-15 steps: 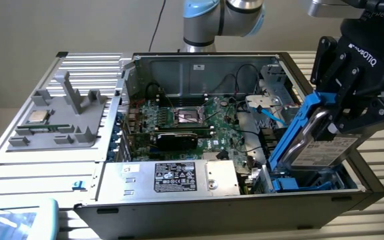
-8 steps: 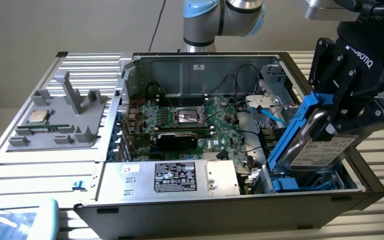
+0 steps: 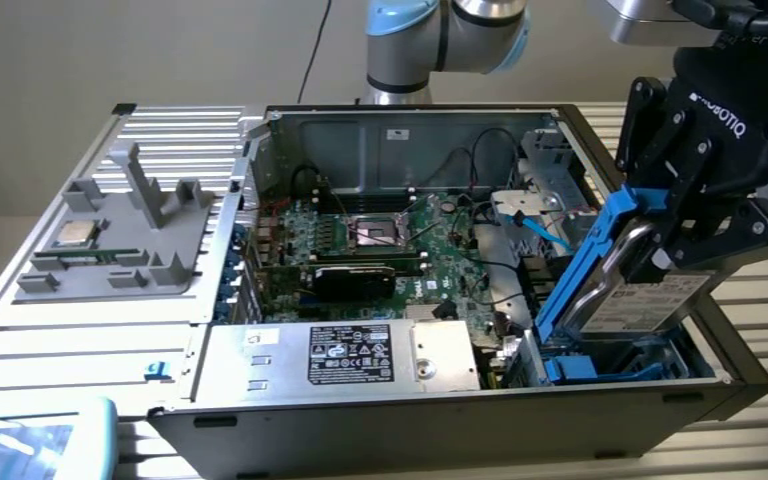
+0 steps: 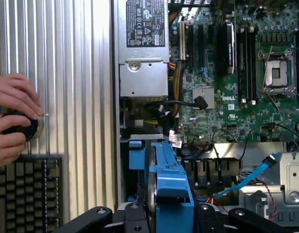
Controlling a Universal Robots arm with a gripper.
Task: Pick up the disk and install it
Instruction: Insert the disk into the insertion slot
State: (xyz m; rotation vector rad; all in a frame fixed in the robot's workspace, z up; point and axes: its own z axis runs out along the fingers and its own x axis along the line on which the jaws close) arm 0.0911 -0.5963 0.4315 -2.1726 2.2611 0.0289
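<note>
We find the black gripper [image 3: 684,250] about half closed, its fingers [image 3: 738,228] clamped across the thickness of the flat silver-grey disk [image 3: 638,300] with a white printed label, which sits in its blue plastic carrier frame [image 3: 595,262]. The disk hangs tilted, lower end down, over the blue-lined drive bay [image 3: 624,365] in the near corner of the open grey computer case [image 3: 424,420], on the exterior view's right.

In our judgement the grip leaves the leading end free to enter the bay, and the tilt suits lining it up with the opening. The carrier hides the contact line, so we cannot tell whether its lower edge touches the bay.

The wrist reaches down from above. The wrist camera looks along the carrier towards the green motherboard [image 4: 237,97].

A person's hands [image 4: 13,116] rest on the ribbed metal table [image 4: 81,97] beside a black keyboard [image 4: 28,194], well apart from the gripper.
</note>
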